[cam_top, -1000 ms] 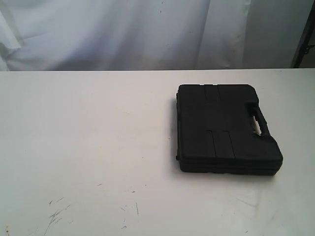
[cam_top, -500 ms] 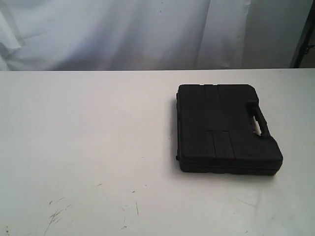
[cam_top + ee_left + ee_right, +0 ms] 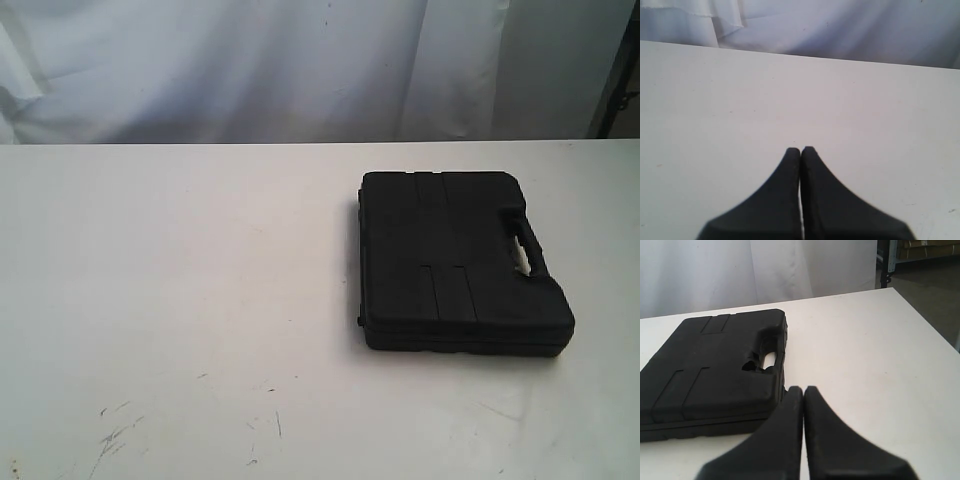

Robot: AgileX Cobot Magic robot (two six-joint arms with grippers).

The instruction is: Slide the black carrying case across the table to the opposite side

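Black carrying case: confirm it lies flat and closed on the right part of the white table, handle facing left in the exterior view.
Wrong on the handle. The black carrying case lies flat and closed on the right part of the white table, but its handle faces right, as the exterior view shows.

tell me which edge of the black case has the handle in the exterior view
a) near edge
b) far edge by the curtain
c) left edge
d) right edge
d: the handle is on the right edge of the black carrying case, which lies flat on the right half of the white table.
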